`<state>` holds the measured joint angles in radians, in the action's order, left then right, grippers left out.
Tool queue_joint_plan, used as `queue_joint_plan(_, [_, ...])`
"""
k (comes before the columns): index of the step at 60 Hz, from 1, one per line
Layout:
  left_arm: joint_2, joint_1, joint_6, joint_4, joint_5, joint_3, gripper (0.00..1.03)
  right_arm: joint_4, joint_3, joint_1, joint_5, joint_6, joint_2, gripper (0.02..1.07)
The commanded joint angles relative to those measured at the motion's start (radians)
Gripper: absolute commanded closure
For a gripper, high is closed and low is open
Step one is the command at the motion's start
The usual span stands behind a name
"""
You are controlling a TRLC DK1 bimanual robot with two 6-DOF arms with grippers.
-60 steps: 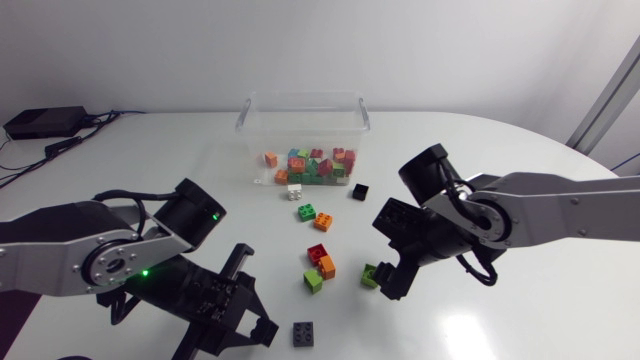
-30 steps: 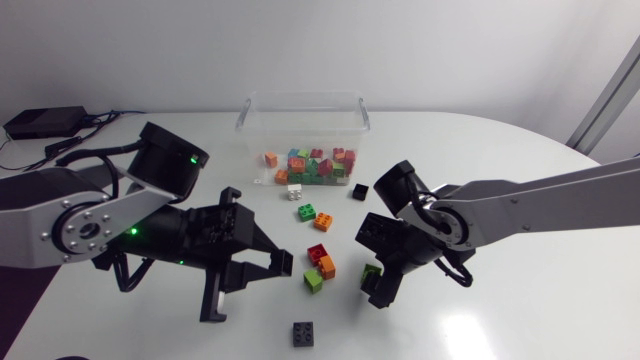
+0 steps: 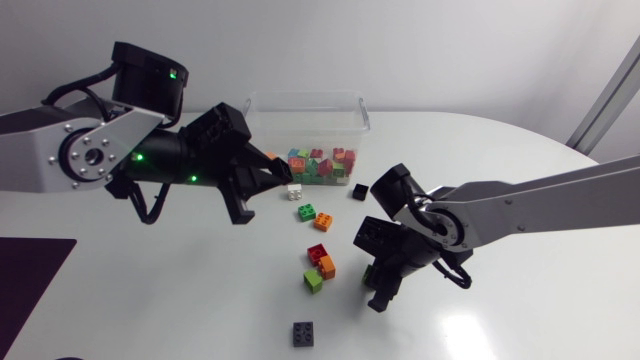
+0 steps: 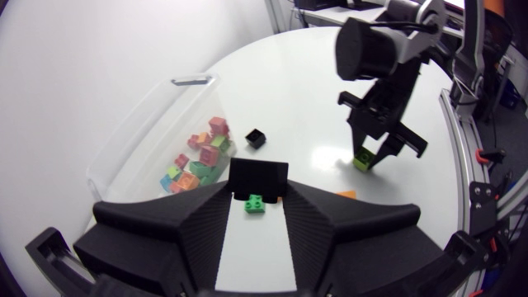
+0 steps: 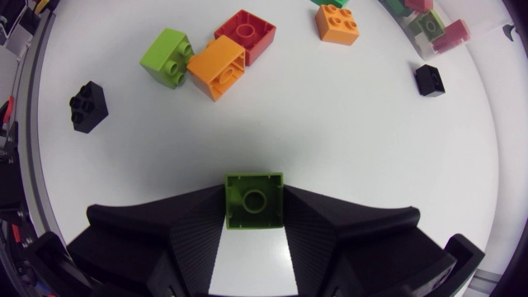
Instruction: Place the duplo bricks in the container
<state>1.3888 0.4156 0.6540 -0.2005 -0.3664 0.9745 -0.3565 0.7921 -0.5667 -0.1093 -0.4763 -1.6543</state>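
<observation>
The container (image 3: 305, 97), a clear tub, is set at the far side of the table (image 3: 540, 310), and many mixed bricks (image 3: 318, 164) are heaped inside it.

The left gripper (image 4: 257, 191) is held in the air close to the container's near left corner. Its fingers are spread and nothing is grasped between them.

The right gripper (image 3: 378, 288) is found well apart from the container, out from its near right corner, and is pointed down at the table. It is clenched on a lime brick (image 5: 253, 200), which is pressed by a finger on each side. Whether this brick is lifted off the table cannot be told.

Other loose bricks are scattered on the near side of the container. A white brick (image 3: 294, 189) and a black brick (image 3: 359, 191) are seen just beside its near wall, the black one by the right corner. A little farther from the container, a green brick (image 3: 306, 212) and an orange brick (image 3: 323, 221) are set side by side. Farther still from the container, a cluster (image 3: 321, 265) of three bricks is gathered: red, orange and light green, touching one another. A dark brick (image 3: 303, 333) is placed farthest from the container of all.
</observation>
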Motion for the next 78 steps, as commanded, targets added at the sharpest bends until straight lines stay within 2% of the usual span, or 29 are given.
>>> queue_joint_plan(1, [0.061,-0.014,-0.073,0.029,0.018,0.067,0.79,-0.036,0.032,0.010,-0.012,-0.010,0.050,0.69])
queue_joint_plan(10, [0.139,-0.031,-0.132,0.042,0.046,0.174,0.79,-0.090,0.062,0.014,-0.012,-0.005,0.099,0.69])
queue_joint_plan(25, [0.286,-0.055,-0.198,0.115,0.150,0.351,0.78,-0.168,0.134,0.014,-0.015,0.018,0.180,0.69])
queue_joint_plan(35, [0.394,-0.080,-0.231,0.139,0.178,0.460,0.78,-0.196,0.199,0.022,-0.016,0.044,0.218,0.69])
queue_joint_plan(60, [0.608,-0.126,-0.286,0.151,0.257,0.679,0.78,-0.210,0.384,0.042,-0.030,0.113,0.220,0.69])
queue_joint_plan(69, [0.676,-0.135,-0.294,0.104,0.261,0.782,0.76,-0.206,0.460,0.054,-0.033,0.137,0.197,0.69])
queue_joint_plan(71, [0.687,-0.135,-0.292,0.088,0.261,0.799,0.72,-0.200,0.475,0.057,-0.040,0.145,0.188,0.69])
queue_joint_plan(75, [0.717,-0.132,-0.292,0.016,0.261,0.865,0.43,-0.185,0.504,0.071,-0.041,0.156,0.169,0.69])
queue_joint_plan(78, [0.743,-0.130,-0.292,-0.060,0.262,0.928,0.15,-0.174,0.527,0.074,-0.047,0.168,0.148,0.69])
